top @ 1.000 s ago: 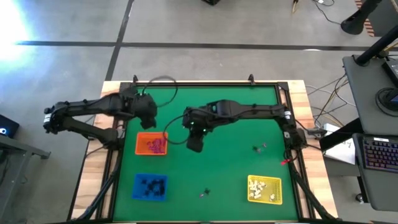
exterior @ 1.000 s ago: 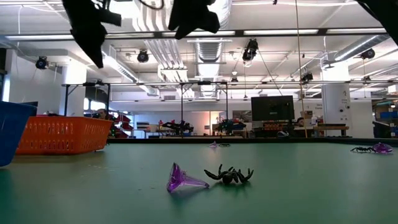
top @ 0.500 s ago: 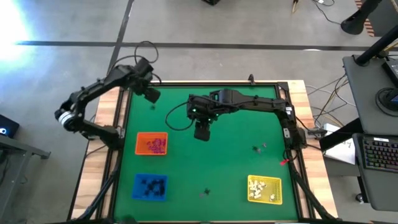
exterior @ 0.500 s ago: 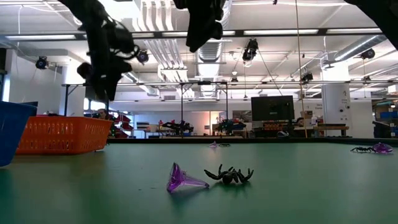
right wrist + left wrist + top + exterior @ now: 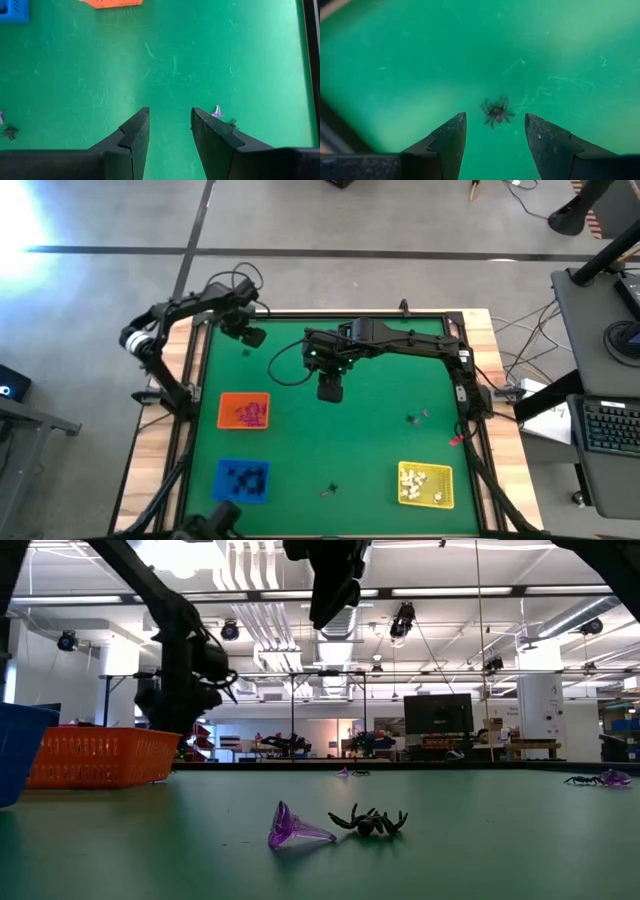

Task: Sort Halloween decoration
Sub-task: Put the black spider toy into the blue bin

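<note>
My left gripper (image 5: 495, 116) (image 5: 252, 338) hangs open over the table's far left part. Its fingers stand on either side of a small black spider trinket (image 5: 496, 110) that lies on the green mat below, untouched. My right gripper (image 5: 170, 110) (image 5: 330, 391) is open above the table's middle and holds nothing. A purple cone (image 5: 295, 828) and a black spider (image 5: 370, 821) lie loose near the near edge. Another small pair of trinkets (image 5: 415, 417) lies on the right. The orange tray (image 5: 244, 411) holds pinkish pieces, the blue tray (image 5: 241, 480) black ones, the yellow tray (image 5: 426, 484) white ones.
The three trays sit along the table's left and near sides. The green mat (image 5: 380, 440) has a dark frame around it. The right arm reaches in from the table's right edge, and cables loop beside both arms.
My left gripper has swung from above the orange tray toward the table's far left corner and come down close to the mat over the black spider. My right gripper has drifted a little toward the far edge and to the right. The trinkets and trays have stayed put.
</note>
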